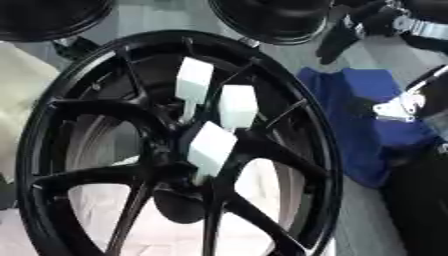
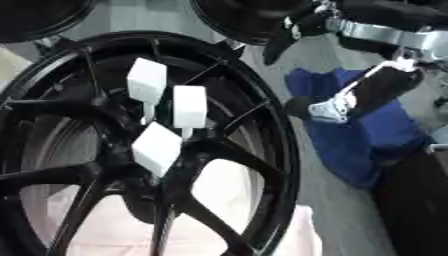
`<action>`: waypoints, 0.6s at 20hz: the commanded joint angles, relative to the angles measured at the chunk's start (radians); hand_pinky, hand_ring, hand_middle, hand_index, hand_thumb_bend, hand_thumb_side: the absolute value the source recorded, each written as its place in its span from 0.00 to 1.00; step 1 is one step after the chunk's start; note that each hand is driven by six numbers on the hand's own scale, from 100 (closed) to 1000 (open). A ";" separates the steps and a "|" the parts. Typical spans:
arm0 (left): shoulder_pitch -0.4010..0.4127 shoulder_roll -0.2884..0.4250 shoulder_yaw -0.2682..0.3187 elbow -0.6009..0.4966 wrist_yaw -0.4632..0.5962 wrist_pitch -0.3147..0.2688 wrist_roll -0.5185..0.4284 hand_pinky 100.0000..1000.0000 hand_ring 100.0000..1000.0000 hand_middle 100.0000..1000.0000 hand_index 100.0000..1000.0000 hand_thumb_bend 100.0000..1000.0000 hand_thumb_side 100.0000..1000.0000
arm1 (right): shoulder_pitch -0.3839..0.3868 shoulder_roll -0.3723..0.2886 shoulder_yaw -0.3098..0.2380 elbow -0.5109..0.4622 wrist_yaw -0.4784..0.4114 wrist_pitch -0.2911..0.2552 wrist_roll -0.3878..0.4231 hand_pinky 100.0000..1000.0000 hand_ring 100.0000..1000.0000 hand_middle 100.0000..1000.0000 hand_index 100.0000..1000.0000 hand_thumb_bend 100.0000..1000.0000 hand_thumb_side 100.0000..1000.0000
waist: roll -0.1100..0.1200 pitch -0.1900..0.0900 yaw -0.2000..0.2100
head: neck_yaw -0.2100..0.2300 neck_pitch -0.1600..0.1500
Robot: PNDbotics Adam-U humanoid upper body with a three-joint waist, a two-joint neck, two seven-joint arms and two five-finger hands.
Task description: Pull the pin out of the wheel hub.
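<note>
A black spoked wheel fills the left and middle of both views. Three pins with white block heads stand in its hub: one at the upper left, one to its right, and one lower down, tilted. My right hand hangs at the top, beyond the wheel's far rim and well clear of the pins. Its fingers droop relaxed and hold nothing. My black and silver right arm runs off to the upper right. My left hand shows in neither view.
A blue cloth lies right of the wheel, with my right hand's black and silver thumb over it. Two more black wheels sit at the top left and top middle. A cream cloth lies left of the rim.
</note>
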 commanded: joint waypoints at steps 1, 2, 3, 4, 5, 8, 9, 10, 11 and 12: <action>-0.009 0.030 0.000 -0.015 -0.004 0.001 -0.003 0.92 0.51 0.47 0.69 0.15 0.58 | -0.045 -0.017 0.029 -0.012 0.003 0.093 -0.003 0.81 0.77 0.72 0.74 0.33 0.42 | 0.002 -0.031 0.002 | -0.006 0.009; -0.008 0.029 0.000 -0.015 -0.005 0.002 -0.002 0.92 0.51 0.47 0.69 0.15 0.58 | -0.062 -0.009 0.041 -0.012 0.005 0.126 -0.002 0.81 0.78 0.72 0.74 0.35 0.42 | 0.000 -0.032 0.002 | -0.006 0.011; -0.007 0.029 0.001 -0.015 -0.005 0.003 0.000 0.92 0.51 0.47 0.69 0.15 0.58 | -0.081 0.001 0.054 -0.012 0.008 0.157 0.003 0.81 0.78 0.73 0.74 0.36 0.43 | -0.001 -0.032 0.003 | -0.007 0.012; -0.007 0.029 0.001 -0.015 -0.005 0.004 0.001 0.92 0.51 0.47 0.69 0.15 0.58 | -0.102 0.012 0.067 -0.012 0.012 0.185 0.010 0.81 0.78 0.73 0.75 0.38 0.42 | -0.002 -0.032 0.003 | -0.007 0.014; -0.006 0.029 0.001 -0.015 -0.005 0.005 0.002 0.92 0.51 0.47 0.69 0.15 0.58 | -0.123 0.024 0.080 -0.012 0.017 0.212 0.019 0.81 0.78 0.73 0.75 0.39 0.42 | -0.004 -0.033 0.004 | -0.008 0.016; -0.006 0.028 0.000 -0.015 -0.005 0.007 0.002 0.92 0.51 0.47 0.69 0.15 0.58 | -0.180 0.059 0.118 -0.012 0.032 0.282 0.050 0.82 0.79 0.74 0.77 0.45 0.40 | -0.008 -0.034 0.007 | -0.008 0.020; -0.005 0.028 0.000 -0.015 -0.005 0.007 0.002 0.92 0.51 0.47 0.69 0.15 0.58 | -0.195 0.069 0.129 -0.012 0.036 0.301 0.061 0.82 0.79 0.74 0.78 0.47 0.40 | -0.009 -0.034 0.008 | -0.007 0.021; -0.005 0.028 0.000 -0.015 -0.005 0.008 0.003 0.92 0.51 0.47 0.69 0.15 0.58 | -0.208 0.079 0.138 -0.012 0.038 0.318 0.071 0.83 0.80 0.75 0.79 0.50 0.38 | -0.010 -0.034 0.008 | -0.007 0.022; -0.005 0.028 0.001 -0.015 -0.005 0.008 0.003 0.92 0.51 0.47 0.69 0.15 0.58 | -0.219 0.087 0.146 -0.012 0.040 0.332 0.082 0.83 0.81 0.75 0.80 0.53 0.37 | -0.011 -0.034 0.009 | -0.006 0.022; -0.005 0.028 0.001 -0.015 -0.005 0.009 0.004 0.92 0.51 0.47 0.69 0.15 0.58 | -0.228 0.095 0.154 -0.012 0.039 0.343 0.093 0.84 0.81 0.76 0.81 0.56 0.35 | -0.012 -0.034 0.010 | -0.006 0.023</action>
